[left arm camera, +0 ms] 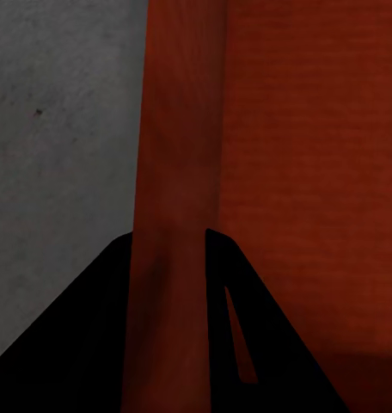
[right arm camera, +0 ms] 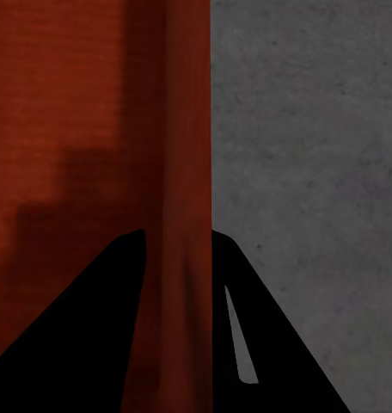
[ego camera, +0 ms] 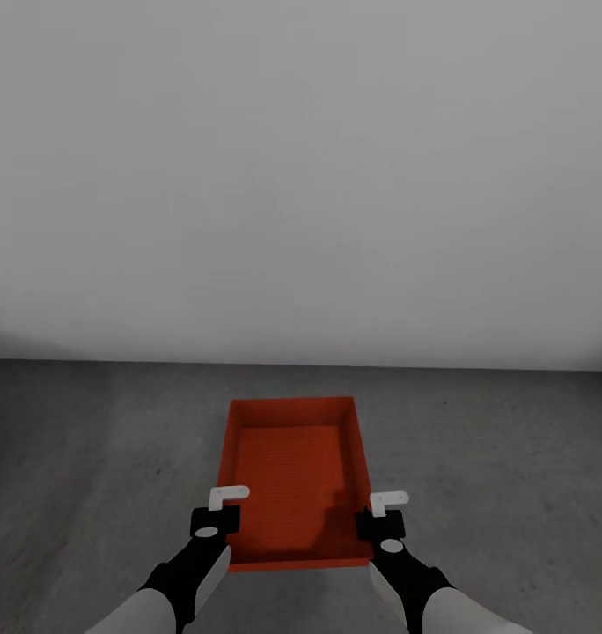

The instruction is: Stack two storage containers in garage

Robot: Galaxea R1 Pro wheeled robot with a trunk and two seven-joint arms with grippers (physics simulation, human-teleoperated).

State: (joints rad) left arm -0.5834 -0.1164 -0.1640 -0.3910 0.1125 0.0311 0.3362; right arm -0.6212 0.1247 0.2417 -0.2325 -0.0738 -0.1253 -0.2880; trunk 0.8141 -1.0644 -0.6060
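Right now one orange-red storage container (ego camera: 297, 471) sits out on the dark grey concrete floor (ego camera: 90, 458) of the garage, a little way out from the plain light grey wall (ego camera: 301, 176), its long sides running toward that wall. It is open-topped and nothing lies inside it; only shadows fall across its flat bottom.

Both arms reach to the container's near end, one on each long side. The left gripper (ego camera: 220, 509) is at the container's left wall, and the left wrist view shows that wall (left arm camera: 174, 215) running between the two dark fingers (left arm camera: 84, 344), one finger outside over the concrete and the other inside over the red bottom. The jaws look clenched on the wall, with no gap to be seen between finger and wall. The right gripper (ego camera: 385, 512) is at the wall on the opposite side: in the right wrist view the right wall (right arm camera: 187, 172) stands between its fingers (right arm camera: 273, 344), the outer one close against it, but with a gap showing between the inner one and the wall.

Whether the container rests on the concrete or is held just clear of it, I cannot tell. No brand, label or writing can be read on the container, the grippers or the wall.
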